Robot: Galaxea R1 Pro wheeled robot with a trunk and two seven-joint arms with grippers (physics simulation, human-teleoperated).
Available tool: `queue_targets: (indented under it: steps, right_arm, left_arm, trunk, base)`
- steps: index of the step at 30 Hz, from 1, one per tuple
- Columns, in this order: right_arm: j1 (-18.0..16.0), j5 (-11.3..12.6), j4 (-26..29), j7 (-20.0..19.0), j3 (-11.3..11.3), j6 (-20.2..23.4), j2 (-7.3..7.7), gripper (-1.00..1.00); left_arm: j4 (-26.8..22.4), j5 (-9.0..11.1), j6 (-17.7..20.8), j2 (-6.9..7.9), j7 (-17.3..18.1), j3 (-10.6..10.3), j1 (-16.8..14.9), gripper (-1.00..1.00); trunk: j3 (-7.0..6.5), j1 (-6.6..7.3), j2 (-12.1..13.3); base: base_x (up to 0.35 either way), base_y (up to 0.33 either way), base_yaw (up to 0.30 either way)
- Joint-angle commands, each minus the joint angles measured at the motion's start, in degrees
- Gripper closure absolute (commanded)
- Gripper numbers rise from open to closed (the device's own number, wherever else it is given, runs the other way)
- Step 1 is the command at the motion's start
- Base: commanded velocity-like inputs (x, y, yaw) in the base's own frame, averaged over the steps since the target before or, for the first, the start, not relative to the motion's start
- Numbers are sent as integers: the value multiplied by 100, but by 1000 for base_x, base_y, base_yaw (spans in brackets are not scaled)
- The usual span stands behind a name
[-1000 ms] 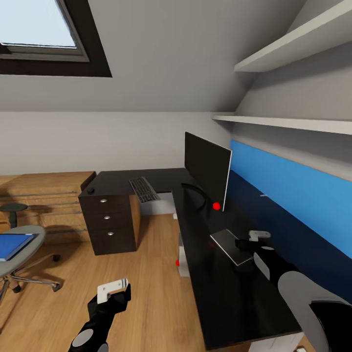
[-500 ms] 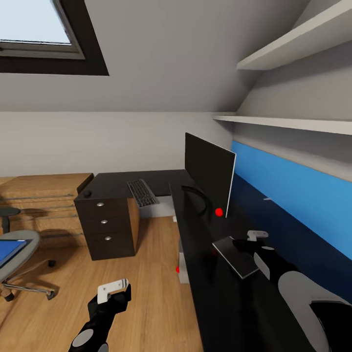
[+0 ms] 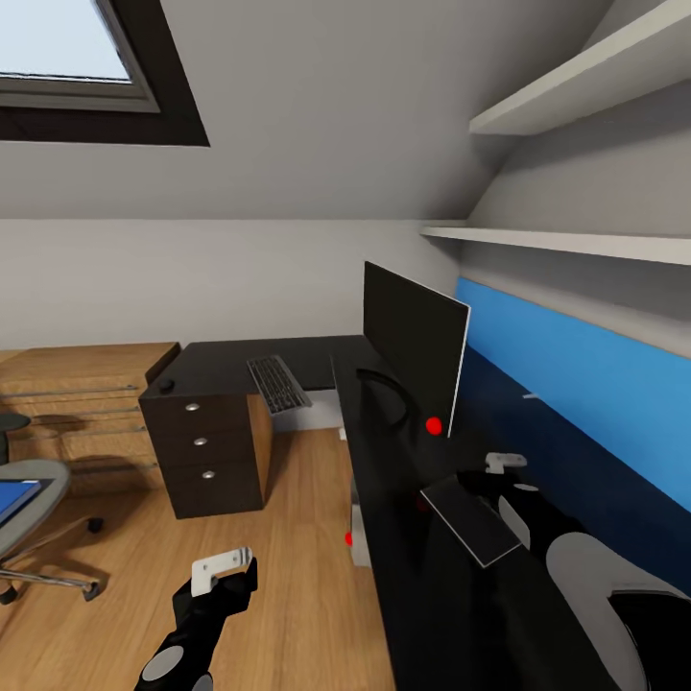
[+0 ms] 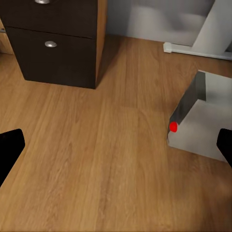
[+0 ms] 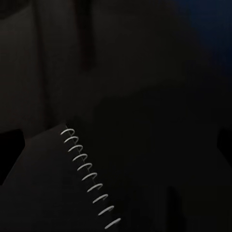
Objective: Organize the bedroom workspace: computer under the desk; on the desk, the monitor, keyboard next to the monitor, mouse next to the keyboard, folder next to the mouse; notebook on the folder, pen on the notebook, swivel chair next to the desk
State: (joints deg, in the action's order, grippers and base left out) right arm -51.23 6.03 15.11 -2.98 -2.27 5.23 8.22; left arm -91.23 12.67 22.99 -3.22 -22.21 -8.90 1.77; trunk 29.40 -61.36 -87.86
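Note:
The black-topped desk (image 3: 317, 357) carries the monitor (image 3: 413, 345), the keyboard (image 3: 278, 384) and, above the drawers, the small black mouse (image 3: 167, 386). A light grey notebook (image 3: 472, 523) lies flat on the desk's near wing; its spiral binding (image 5: 89, 179) is clear in the right wrist view. My right gripper (image 3: 480, 478) hovers open just above the notebook's far edge, holding nothing. My left gripper (image 3: 226, 568) hangs open over the wood floor. The grey computer (image 4: 200, 121) with a red dot stands under the desk. The swivel chair (image 3: 34, 480) with the blue folder (image 3: 13, 499) sits at the far left. A pale pen (image 3: 527, 394) lies by the blue wall panel.
A black three-drawer unit (image 3: 202, 446) holds up the desk's far wing, with a low light-wood cabinet (image 3: 77, 384) behind it. White shelves (image 3: 576, 240) jut out over the desk on the right. Open wood floor (image 3: 288, 595) lies between the chair and the desk.
The whole view has shifted, so the camera moved: chair and folder slid toward the left edge, and the notebook now lies nearer me under the right gripper. Both arms hold their pose.

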Motion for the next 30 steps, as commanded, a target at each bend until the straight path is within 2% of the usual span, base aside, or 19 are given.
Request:
queue_targets:
  steps: [1, 11, 19, 26, 30]
  right_arm:
    - [-1, 58, 10, -10, -25, 31, 4, -100]
    - [-1, 58, -25, -51, -67, 48, -9, -100]
    - [1, 37, -34, -780, -150, 34, 1, -100]
    - [-1, -29, -35, -849, -153, 31, 0, -100]
    - [-1, -45, -35, -848, -156, 31, -3, -100]
  left_arm:
    - [-9, 60, 13, 0, -46, -7, -1, -100]
    - [-30, 67, 9, -11, -46, -17, -1, -100]
    - [-69, 68, -2, -23, -46, -33, -1, -100]
    - [-70, 69, -4, -25, -46, -40, -1, -100]
    - [-71, 69, -3, -28, -46, -46, -1, -100]
  trunk:
    - [5, 0, -3]
    - [5, 0, -3]
    - [5, 0, -3]
    - [5, 0, -3]
    - [77, -88, -163]
  base:
    - [15, 0, 0]
    - [5, 0, 0]
    - [0, 0, 0]
    - [0, 0, 0]
    - [0, 0, 0]
